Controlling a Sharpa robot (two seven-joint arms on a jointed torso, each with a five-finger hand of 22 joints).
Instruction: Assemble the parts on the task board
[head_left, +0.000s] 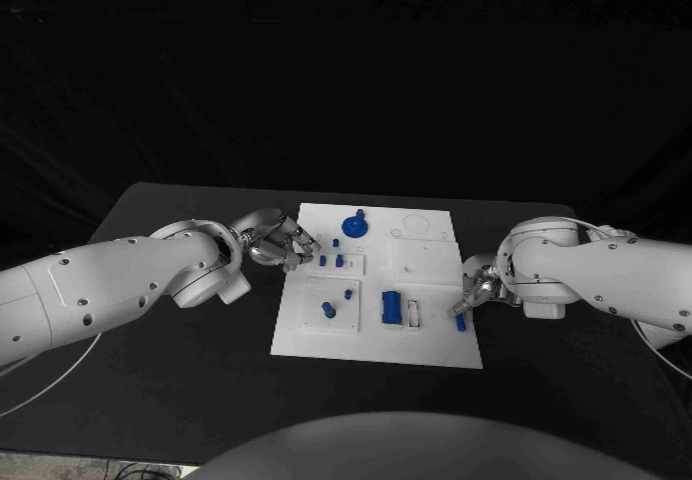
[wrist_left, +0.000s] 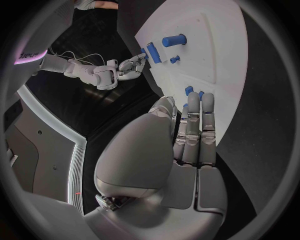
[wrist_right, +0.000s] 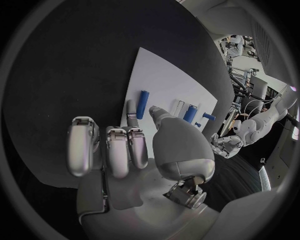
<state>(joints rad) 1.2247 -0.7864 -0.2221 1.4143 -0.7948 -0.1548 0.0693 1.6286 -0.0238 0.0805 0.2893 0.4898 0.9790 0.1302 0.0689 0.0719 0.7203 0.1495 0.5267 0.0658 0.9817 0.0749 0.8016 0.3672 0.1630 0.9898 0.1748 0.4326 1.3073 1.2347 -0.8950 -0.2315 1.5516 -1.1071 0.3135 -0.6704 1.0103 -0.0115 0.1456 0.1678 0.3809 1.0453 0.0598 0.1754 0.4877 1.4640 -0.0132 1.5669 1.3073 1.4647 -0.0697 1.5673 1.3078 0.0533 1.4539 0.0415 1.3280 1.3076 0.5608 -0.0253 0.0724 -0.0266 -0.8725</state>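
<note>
Head view over the black table (head_left: 173, 370): the white task board (head_left: 378, 330) lies at the table's middle, with the robot's two white arms reaching in to its opposite long edges. The left hand (head_left: 277, 243) sits at the board's left edge near the far end, fingers (head_left: 299, 240) loosely curled toward the board; the left wrist view shows those fingers (wrist_left: 199, 127) held straight and together over the board's edge with nothing between them, just short of two small blue pegs (wrist_left: 189, 90). Whether the fingertips touch the board cannot be told.

The right hand (head_left: 476, 290) rests at the board's right edge near the near end. A slim blue cylinder (head_left: 460, 322) lies just beside its fingertips at that edge; in the right wrist view the same blue cylinder (wrist_right: 143, 104) lies on the board beyond the fingers (wrist_right: 117, 150), which are curled but hold nothing visible.

On the board, a round blue knob-like part (head_left: 355, 225) stands near the far edge, two short blue pegs (head_left: 330, 261) stand in a small raised plate just beside the left hand, an oval blue piece (head_left: 329, 309) and a small peg (head_left: 348, 294) lie in the near-left panel, and a long blue block (head_left: 391, 307) lies beside a narrow white frame (head_left: 415, 312) toward the near edge.
</note>
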